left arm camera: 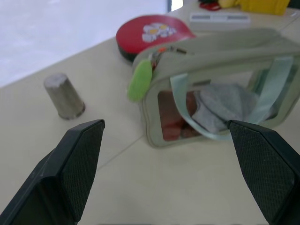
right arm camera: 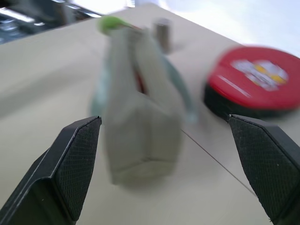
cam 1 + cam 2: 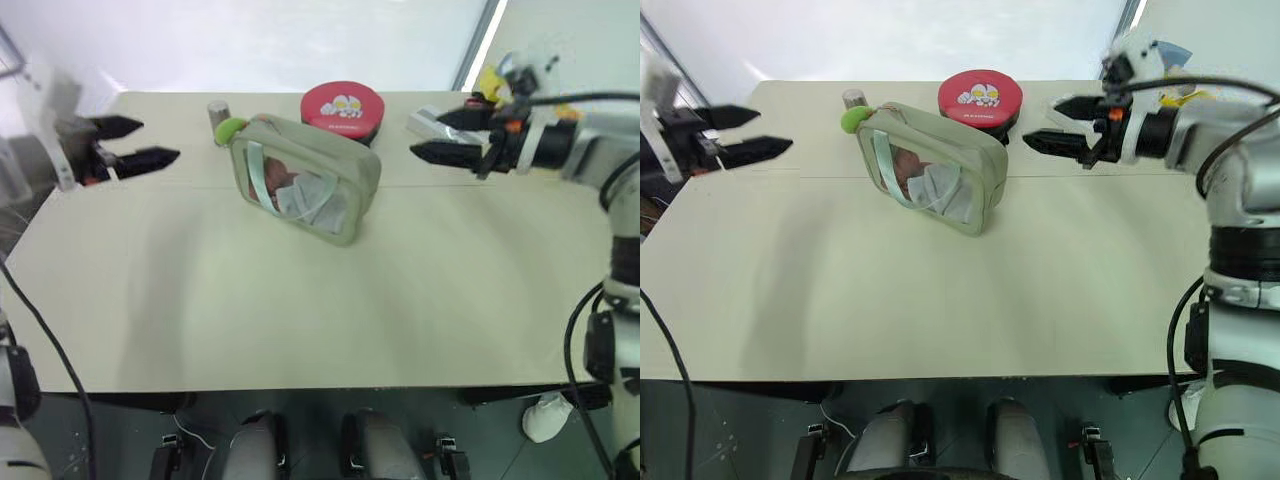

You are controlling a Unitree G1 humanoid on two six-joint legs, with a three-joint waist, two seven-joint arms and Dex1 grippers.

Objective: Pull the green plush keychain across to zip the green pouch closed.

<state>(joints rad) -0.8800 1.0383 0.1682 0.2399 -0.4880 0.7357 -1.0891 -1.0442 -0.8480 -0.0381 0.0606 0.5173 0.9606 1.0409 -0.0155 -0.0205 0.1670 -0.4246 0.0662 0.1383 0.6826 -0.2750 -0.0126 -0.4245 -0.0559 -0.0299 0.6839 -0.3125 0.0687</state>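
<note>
The green pouch (image 3: 305, 180) stands upright on the tabletop (image 3: 300, 310), toward its far side, clear window facing the robot, so its top zipper is reachable from above. The green plush keychain (image 3: 229, 129) hangs off the pouch's far-left top corner, which suggests the zipper is still open along its length and the charm must travel rightward to close it. The left hand (image 3: 135, 142) hovers well left of the pouch with fingers spread wide and nothing held. The right hand (image 3: 1048, 122) hovers to the pouch's right, equally wide and empty. The two flank the pouch, probably so one can steady the body while the other takes the charm. A round red case (image 3: 343, 106) lies just behind the pouch, and a small grey cylinder (image 1: 64, 95) stands near the keychain, where a reaching finger could knock it.
</note>
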